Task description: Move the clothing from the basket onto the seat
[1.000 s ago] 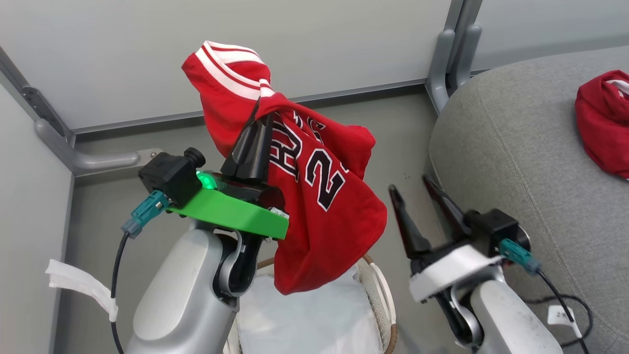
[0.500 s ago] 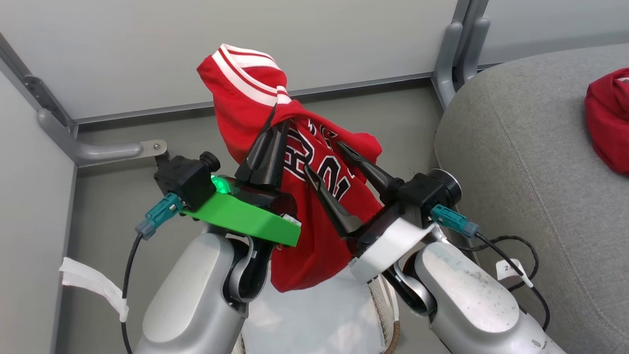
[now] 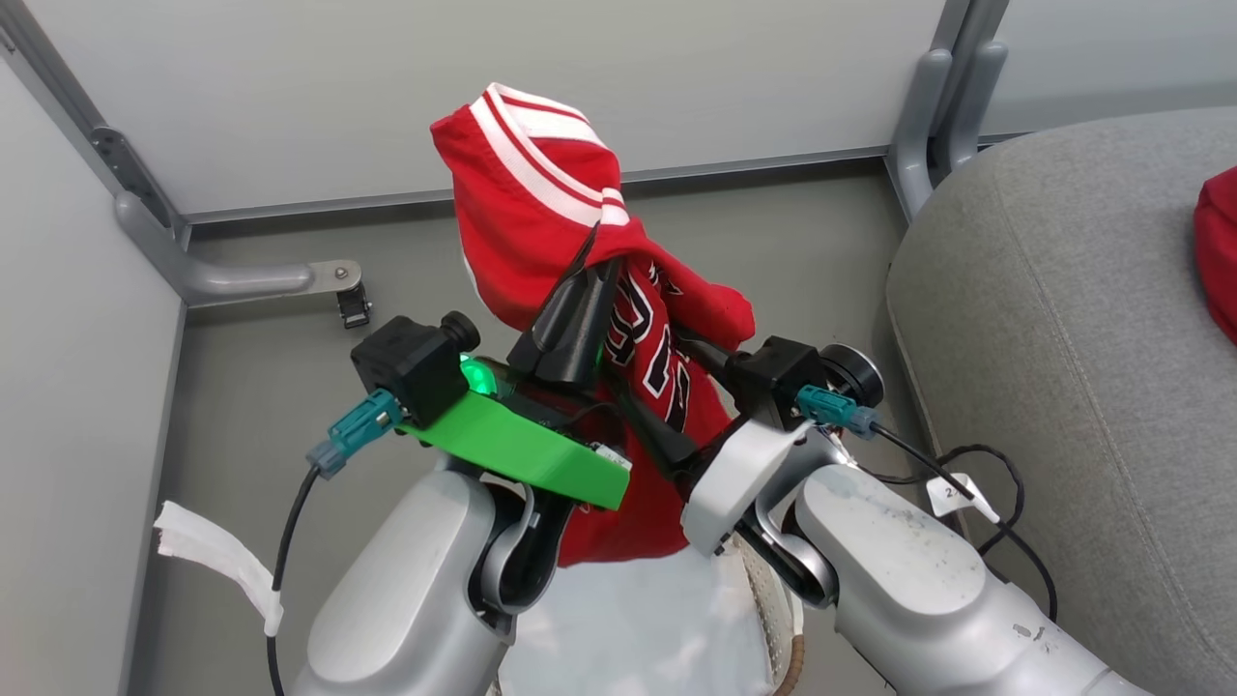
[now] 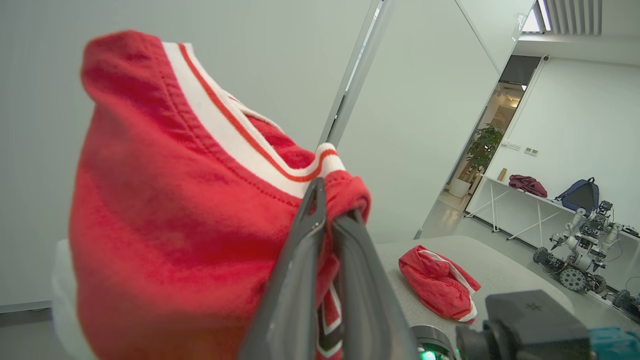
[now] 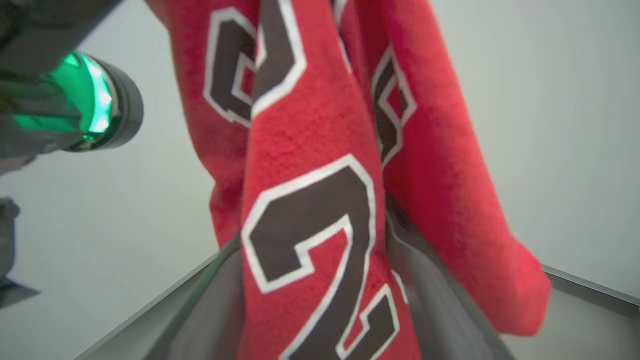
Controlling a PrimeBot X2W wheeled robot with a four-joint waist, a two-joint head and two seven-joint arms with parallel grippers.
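Clamping jersey [image 3: 541, 193] near its white trim with left gripper [image 3: 604, 253], fingers tight together; holding it up over basket [image 3: 773, 619], hem hanging above white liner [image 3: 638, 638]; straddling the numerals with right gripper [image 5: 315, 235], fingers wide apart either side of the hanging cloth, no pinch; seeing red top [image 3: 1220, 251] on seat [image 3: 1063, 338], well right of jersey.
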